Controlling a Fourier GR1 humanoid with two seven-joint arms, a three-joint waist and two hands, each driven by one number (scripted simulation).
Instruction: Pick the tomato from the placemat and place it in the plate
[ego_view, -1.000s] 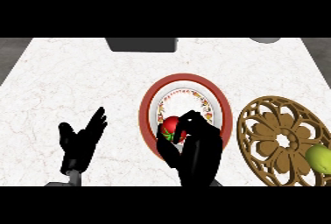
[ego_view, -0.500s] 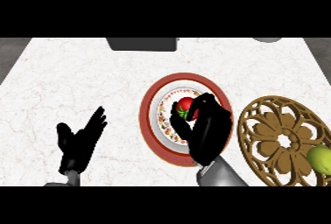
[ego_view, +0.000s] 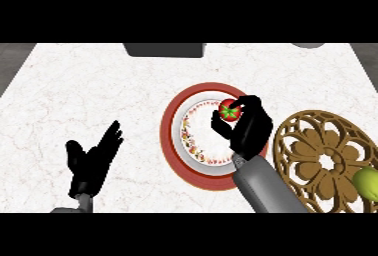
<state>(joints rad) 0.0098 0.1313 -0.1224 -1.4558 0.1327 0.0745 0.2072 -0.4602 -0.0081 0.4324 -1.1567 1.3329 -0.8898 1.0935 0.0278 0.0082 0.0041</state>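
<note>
White marble counter below me: my right hand (ego_view: 247, 129) curls round the tomato (ego_view: 229, 112), pinched between thumb and fingertips above the plate (ego_view: 174, 131). My left hand (ego_view: 92, 165) rests open, fingers up.

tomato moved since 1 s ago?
Yes. The tomato, held by the right hand, went up and rightward in view over the plate, toward its far rim.

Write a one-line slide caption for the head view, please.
Right hand holds the tomato over the red-rimmed plate; left hand rests open.
</note>
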